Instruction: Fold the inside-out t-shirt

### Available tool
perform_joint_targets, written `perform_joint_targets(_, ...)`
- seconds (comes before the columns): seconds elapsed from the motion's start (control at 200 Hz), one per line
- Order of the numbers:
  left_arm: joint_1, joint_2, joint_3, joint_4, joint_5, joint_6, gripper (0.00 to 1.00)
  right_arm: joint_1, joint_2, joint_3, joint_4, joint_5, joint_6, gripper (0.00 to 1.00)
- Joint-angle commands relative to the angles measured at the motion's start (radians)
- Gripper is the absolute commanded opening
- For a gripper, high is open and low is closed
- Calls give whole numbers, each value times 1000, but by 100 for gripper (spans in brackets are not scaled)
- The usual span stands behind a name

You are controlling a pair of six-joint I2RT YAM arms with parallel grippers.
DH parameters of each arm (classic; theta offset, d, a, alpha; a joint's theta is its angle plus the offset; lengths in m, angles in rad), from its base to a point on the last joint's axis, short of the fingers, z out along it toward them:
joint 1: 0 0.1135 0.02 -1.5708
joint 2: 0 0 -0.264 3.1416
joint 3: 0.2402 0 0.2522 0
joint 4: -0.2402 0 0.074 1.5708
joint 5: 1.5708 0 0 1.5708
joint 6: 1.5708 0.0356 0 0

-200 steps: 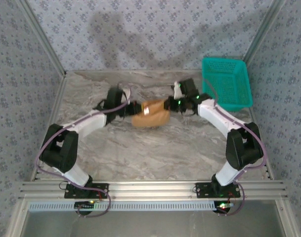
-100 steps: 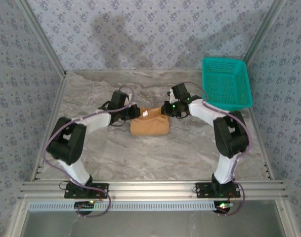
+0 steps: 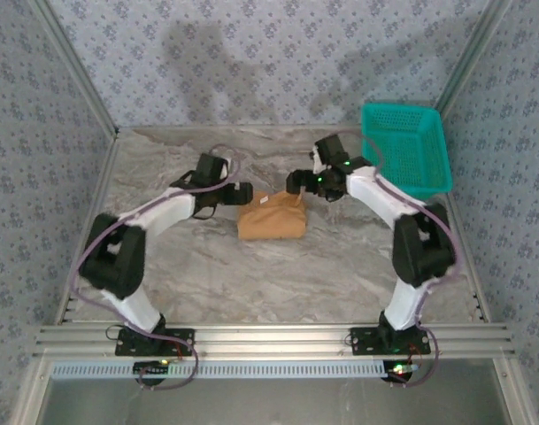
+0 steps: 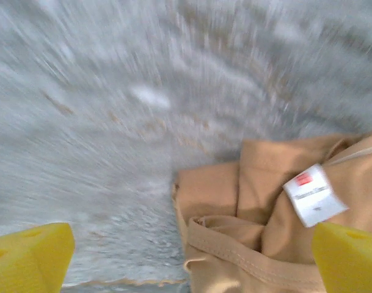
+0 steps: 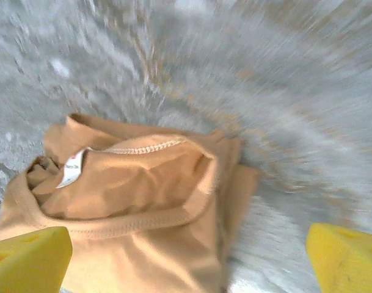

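Shirt first: the inside-out t-shirt (image 3: 271,219) lies as a small folded bundle on the tabletop (image 3: 251,283). It sits between the left jaws and the right jaws, with its far corners just beside them. Both sets of jaws are spread wide and hold nothing.

From the left wrist, we see a yellow pad (image 4: 28,259) low at each side. The shirt lies under the gap, closer to the right-hand pad, and its white label (image 4: 313,196) sits near that pad. From the right wrist, the shirt lies under the gap too, closer to the left-hand pad, with the neck seam (image 5: 143,146) on top. Both wrist pictures are blurry, but no pad touches the cloth.

We think the shirt is light, soft and floppy. Its layers may slide apart if we pinch only the top one. We would take hold at a thick folded edge or a corner, through all the layers, and not by the little label.

A green basket (image 3: 406,150) stands behind the right jaws, well apart from the shirt.
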Motion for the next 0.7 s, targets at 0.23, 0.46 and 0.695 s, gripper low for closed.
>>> perform_joint_targets(0.23,104,-405,-435,344,-258,405,100,-105,-408,-438,239,576,-223,100)
perform_joint_targets(0.46,230,-501,-708,632,-198,460,100,-169,-560,-896,800,534,-453,100)
perform_joint_targets(0.695,351,-378,-821,920,-152,370,100,-275,-378,-990,1160,460,-453,100)
